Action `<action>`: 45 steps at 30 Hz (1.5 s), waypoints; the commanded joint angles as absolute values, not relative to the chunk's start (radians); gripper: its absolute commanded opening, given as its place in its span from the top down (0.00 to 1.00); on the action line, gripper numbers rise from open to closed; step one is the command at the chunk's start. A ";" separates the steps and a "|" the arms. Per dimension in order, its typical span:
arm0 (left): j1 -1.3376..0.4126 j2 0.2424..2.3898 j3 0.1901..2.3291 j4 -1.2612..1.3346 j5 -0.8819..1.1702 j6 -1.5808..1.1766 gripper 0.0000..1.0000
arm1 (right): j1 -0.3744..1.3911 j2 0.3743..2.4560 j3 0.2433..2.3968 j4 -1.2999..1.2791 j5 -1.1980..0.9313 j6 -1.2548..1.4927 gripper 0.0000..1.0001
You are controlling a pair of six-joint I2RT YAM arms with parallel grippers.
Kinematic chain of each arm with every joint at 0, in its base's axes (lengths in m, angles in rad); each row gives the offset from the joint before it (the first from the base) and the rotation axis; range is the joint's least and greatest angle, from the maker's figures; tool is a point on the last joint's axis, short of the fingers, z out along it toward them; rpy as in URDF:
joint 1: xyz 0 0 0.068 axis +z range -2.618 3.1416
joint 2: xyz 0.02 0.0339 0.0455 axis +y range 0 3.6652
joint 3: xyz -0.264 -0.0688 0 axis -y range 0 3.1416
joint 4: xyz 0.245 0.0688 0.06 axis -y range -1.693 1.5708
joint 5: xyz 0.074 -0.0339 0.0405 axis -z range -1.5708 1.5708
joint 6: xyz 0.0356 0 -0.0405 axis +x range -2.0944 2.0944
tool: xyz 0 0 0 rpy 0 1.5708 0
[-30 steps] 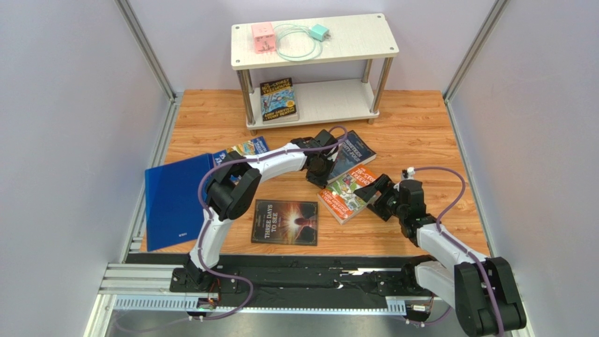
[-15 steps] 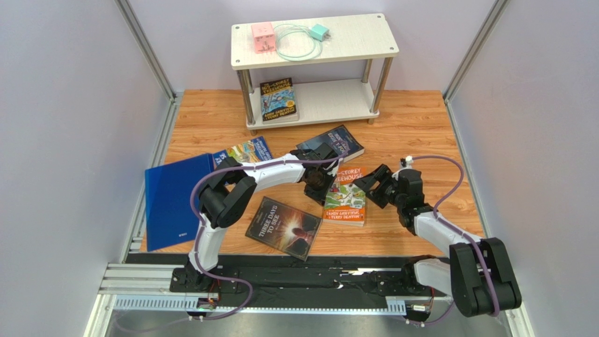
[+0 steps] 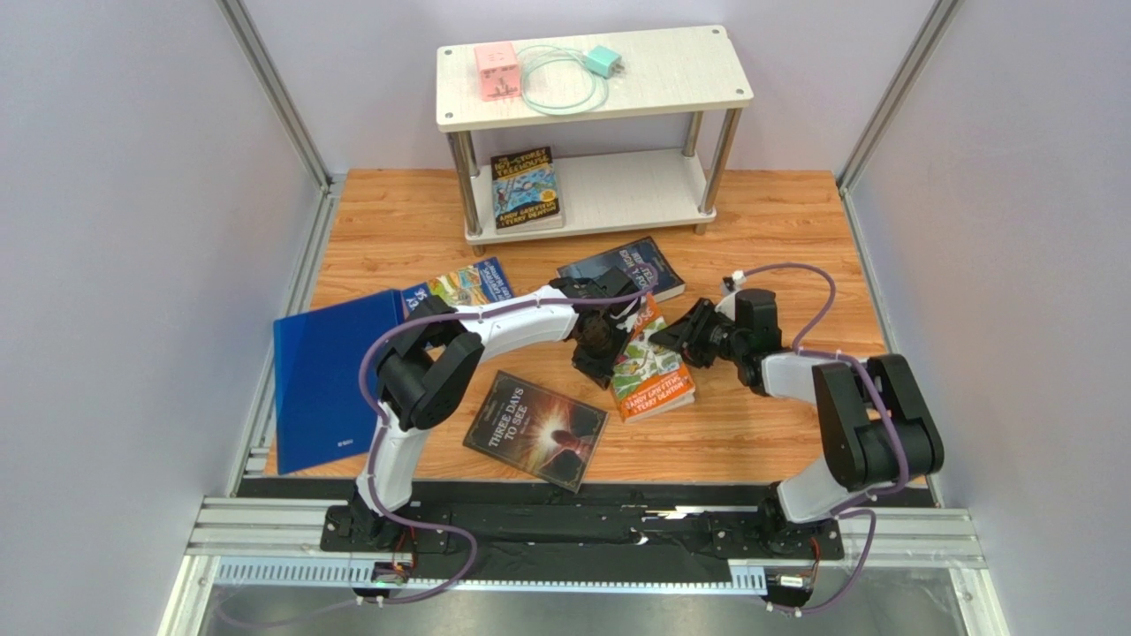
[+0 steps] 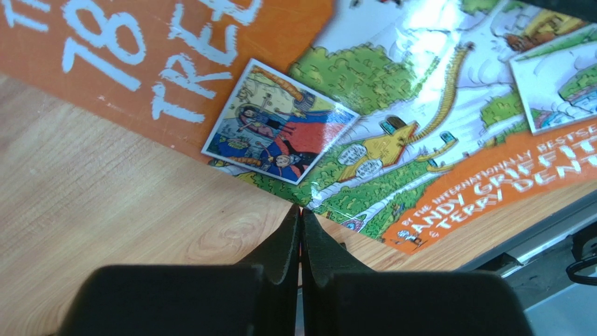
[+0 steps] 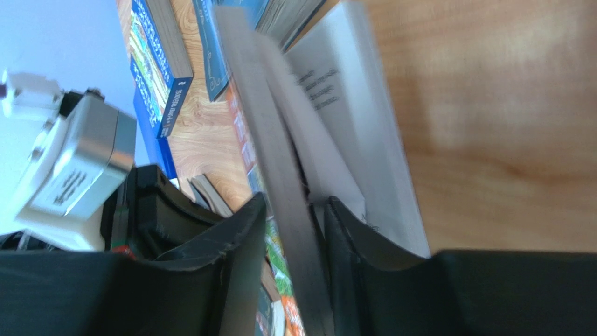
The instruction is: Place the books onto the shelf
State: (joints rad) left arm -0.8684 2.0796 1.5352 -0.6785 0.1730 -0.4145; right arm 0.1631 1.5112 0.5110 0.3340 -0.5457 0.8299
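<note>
The orange book [image 3: 653, 378] lies mid-table with its right edge raised. My left gripper [image 3: 594, 355] is shut, and in the left wrist view its tips [image 4: 301, 208] press at the cover's [image 4: 420, 105] near edge. My right gripper [image 3: 680, 341] straddles the raised edge. In the right wrist view the page block [image 5: 280, 175] stands between its jaws [image 5: 294, 199], against one finger, a slim gap to the other. A dark blue-grey book [image 3: 635, 265], a teal book [image 3: 467, 281] and a black book [image 3: 535, 427] lie on the table. A blue book [image 3: 527, 186] rests on the shelf's [image 3: 637, 186] lower board.
A large blue folder [image 3: 323, 382] lies at the left, partly over the table's edge. A pink box [image 3: 497, 69] and a teal charger [image 3: 604, 61] with its cable sit on the shelf's top board. Frame posts rise at both back corners.
My right gripper moved left to the orange book's right edge and its jaws narrowed around it. The orange book turned and tipped up; the black and dark blue-grey books shifted.
</note>
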 commanded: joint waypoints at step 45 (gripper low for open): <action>-0.690 1.482 0.778 0.633 0.284 -0.862 0.31 | 0.183 1.344 0.770 0.532 -0.811 1.163 1.00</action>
